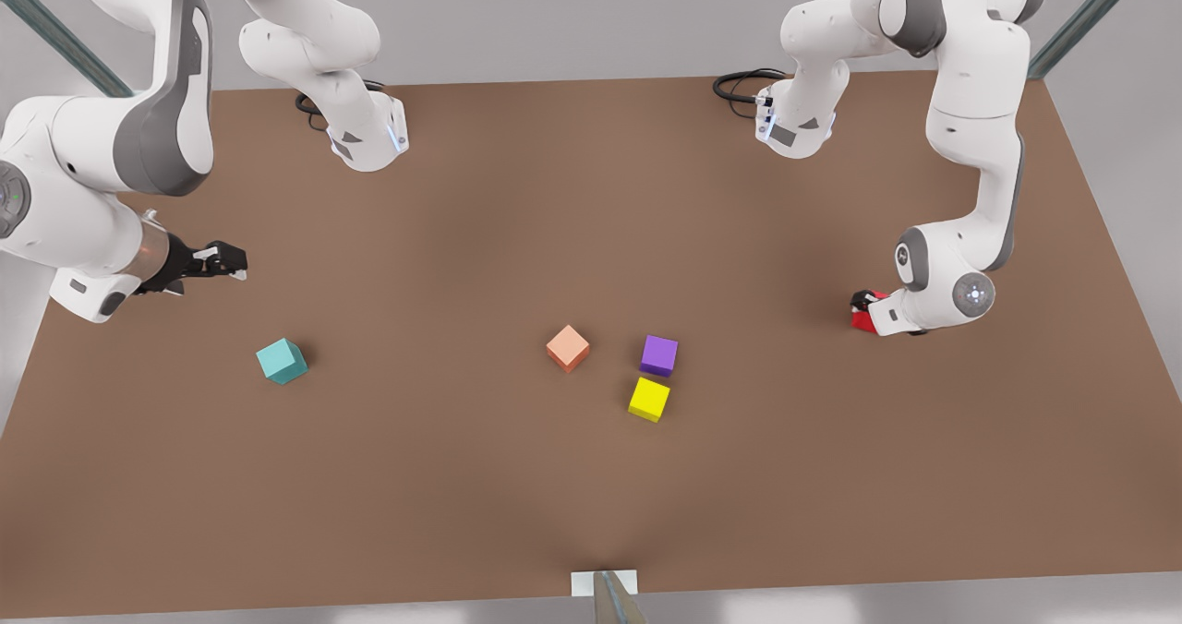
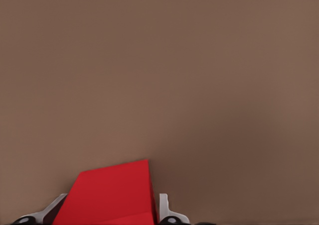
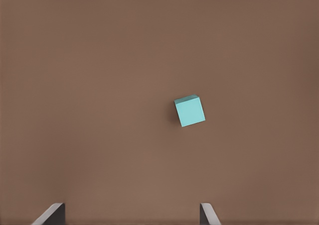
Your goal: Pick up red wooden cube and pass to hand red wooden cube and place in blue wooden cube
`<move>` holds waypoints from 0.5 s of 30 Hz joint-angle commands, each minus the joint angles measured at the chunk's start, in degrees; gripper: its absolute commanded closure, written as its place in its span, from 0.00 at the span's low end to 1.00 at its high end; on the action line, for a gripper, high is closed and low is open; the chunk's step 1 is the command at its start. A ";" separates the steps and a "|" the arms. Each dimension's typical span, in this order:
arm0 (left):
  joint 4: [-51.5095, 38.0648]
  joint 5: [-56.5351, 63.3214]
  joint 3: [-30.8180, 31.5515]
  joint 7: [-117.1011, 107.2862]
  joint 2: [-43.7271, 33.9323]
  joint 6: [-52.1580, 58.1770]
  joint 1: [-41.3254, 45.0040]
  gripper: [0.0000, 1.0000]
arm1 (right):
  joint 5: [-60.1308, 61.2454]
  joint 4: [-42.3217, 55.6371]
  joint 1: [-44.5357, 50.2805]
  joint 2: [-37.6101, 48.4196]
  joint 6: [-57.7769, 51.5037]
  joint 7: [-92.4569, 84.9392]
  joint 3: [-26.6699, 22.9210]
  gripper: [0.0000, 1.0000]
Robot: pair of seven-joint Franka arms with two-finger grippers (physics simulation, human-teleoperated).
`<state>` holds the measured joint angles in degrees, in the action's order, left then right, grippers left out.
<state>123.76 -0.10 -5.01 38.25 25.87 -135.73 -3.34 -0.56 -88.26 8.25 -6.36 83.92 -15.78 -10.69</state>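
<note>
Front view, what could go wrong: the left gripper (image 1: 866,308) is sitting low on the table (image 1: 517,486) at the front view's right, around the red wooden cube (image 1: 863,320). If it is only holding a corner, the cube could slip out when lifted.
Front view, other arm: the right gripper (image 1: 222,259) is waiting at the front view's left, above and near the blue wooden cube (image 1: 282,361).
Front view, other blocks: the orange cube (image 1: 568,347), purple cube (image 1: 659,354) and yellow cube (image 1: 649,399) are sitting mid-table, well apart from both grippers.
Left wrist view: white fingertips (image 2: 166,209) are pressing both sides of the red cube (image 2: 112,195), which is looking tilted; a tilted hold could spoil the pass.
Right wrist view: the two fingers (image 3: 50,215) are spread wide with nothing between, and the blue cube (image 3: 190,111) is lying ahead on the table.
</note>
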 commanded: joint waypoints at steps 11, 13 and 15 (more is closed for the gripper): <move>-19.49 -18.25 2.11 -9.60 2.33 29.79 0.00 0.31 | 0.39 -0.51 0.27 -0.66 0.01 -1.01 0.05 0.00; -26.62 -20.20 5.78 -17.13 3.14 38.86 0.70 0.31 | 13.36 5.63 1.07 -9.43 1.15 -11.35 -0.04 0.00; -35.94 -23.09 18.09 -34.63 5.94 43.18 0.79 0.31 | 20.69 11.44 2.47 -16.49 1.15 -13.40 -0.04 0.00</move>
<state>90.30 -18.21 10.09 31.74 31.31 -109.31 -2.72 11.97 -78.56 10.10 -20.85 84.55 -18.51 -10.67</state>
